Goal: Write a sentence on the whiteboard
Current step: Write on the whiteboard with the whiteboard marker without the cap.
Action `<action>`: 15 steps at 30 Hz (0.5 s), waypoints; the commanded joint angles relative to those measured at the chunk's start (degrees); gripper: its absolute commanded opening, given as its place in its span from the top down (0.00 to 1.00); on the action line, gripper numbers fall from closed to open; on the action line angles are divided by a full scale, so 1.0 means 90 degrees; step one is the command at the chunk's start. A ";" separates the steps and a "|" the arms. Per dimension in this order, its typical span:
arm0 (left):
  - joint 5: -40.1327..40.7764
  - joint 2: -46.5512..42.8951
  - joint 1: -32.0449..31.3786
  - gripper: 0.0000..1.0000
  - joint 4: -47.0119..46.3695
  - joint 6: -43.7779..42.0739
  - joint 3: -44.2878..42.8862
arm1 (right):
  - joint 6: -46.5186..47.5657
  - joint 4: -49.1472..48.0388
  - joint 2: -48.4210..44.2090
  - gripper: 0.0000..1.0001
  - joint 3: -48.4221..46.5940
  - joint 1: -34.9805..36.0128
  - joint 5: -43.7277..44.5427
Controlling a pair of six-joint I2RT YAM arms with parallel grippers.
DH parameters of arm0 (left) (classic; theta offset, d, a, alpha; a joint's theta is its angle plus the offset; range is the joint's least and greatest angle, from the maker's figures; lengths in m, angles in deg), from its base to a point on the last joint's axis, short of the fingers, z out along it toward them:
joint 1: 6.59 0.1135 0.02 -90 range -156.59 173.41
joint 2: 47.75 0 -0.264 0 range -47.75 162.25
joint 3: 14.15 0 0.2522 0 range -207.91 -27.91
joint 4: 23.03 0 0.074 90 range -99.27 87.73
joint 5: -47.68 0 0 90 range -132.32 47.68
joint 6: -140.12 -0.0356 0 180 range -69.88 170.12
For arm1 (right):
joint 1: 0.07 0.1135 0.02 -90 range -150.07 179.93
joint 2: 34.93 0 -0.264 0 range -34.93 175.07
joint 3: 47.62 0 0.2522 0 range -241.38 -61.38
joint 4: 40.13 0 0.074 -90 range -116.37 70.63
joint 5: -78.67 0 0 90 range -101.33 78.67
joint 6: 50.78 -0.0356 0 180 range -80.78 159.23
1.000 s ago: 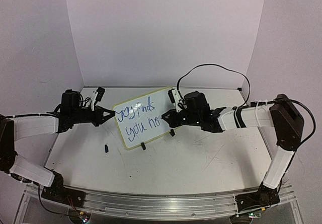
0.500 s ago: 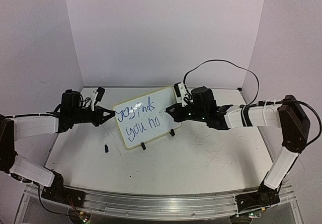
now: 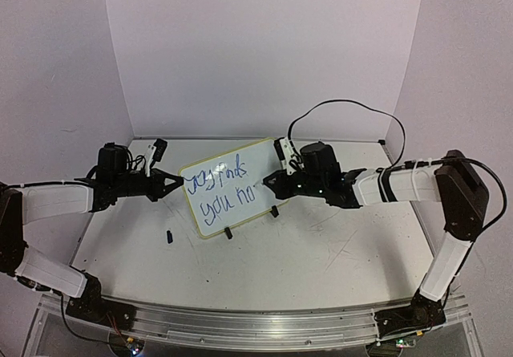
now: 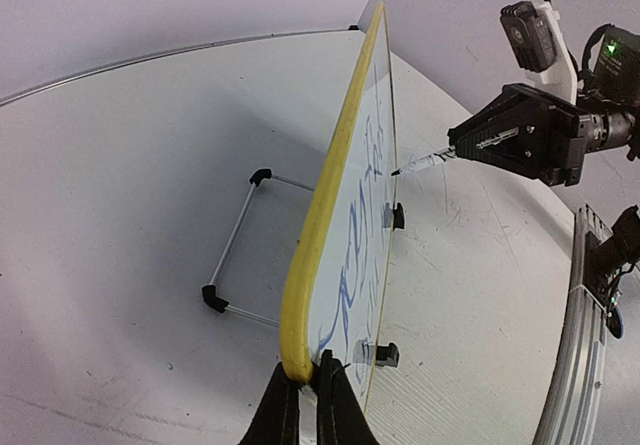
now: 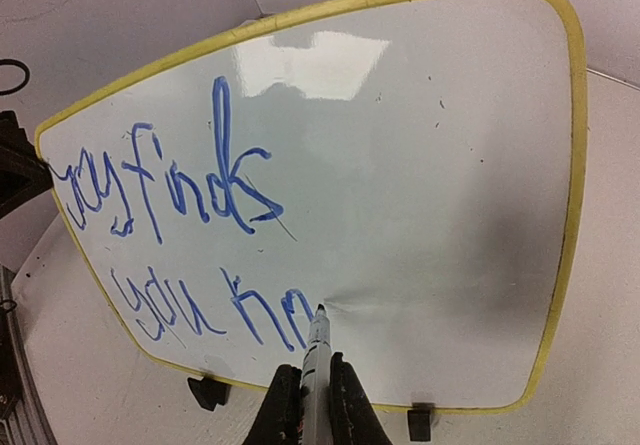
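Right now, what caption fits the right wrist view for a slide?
The right hand holds a marker, tip at the second line of blue writing on the whiteboard.

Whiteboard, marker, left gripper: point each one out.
whiteboard [image 5: 420, 165], right wrist view, bare white surface.
marker [image 5: 318, 340], right wrist view, barrel below the tip.
left gripper [image 4: 310, 377], left wrist view, midway between fingertips.

counter [image 3: 321, 253]: white, scuffed, fills lower centre of top view | whiteboard [image 3: 228, 187]: mid-frame, stands on two black clip feet [image 3: 228, 233] | wire prop [image 4: 240, 245]: behind board, black ends on counter | small dark piece [image 3: 170, 236]: lower left of board, apart
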 commanded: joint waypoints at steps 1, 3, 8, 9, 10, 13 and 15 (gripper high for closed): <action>0.0279 0.0113 -0.0046 1.00 0.0315 -0.0489 -0.0135 | 0.0090 -0.0126 0.0093 1.00 -0.0317 0.0010 0.0037; 0.0279 0.0123 -0.0052 1.00 0.0324 -0.0489 -0.0143 | 0.0090 -0.0126 0.0130 1.00 -0.0370 0.0010 -0.0003; 0.0279 0.0109 -0.0048 1.00 0.0324 -0.0489 -0.0131 | 0.0073 -0.0126 0.0240 1.00 -0.0448 0.0010 -0.0082; 0.0280 0.0113 -0.0050 1.00 0.0324 -0.0489 -0.0135 | 0.0062 -0.0126 0.0239 1.00 -0.0436 0.0010 -0.0095; 0.0279 0.0113 -0.0051 1.00 0.0324 -0.0489 -0.0135 | 0.0053 -0.0126 0.0239 1.00 -0.0427 0.0010 -0.0084; 0.0279 0.0123 -0.0050 1.00 0.0324 -0.0494 -0.0135 | 0.0036 -0.0126 0.0210 1.00 -0.0379 0.0010 -0.0014; 0.0270 0.0132 -0.0047 1.00 0.0320 -0.0489 -0.0139 | 0.0024 -0.0126 0.0218 1.00 -0.0356 0.0010 0.0067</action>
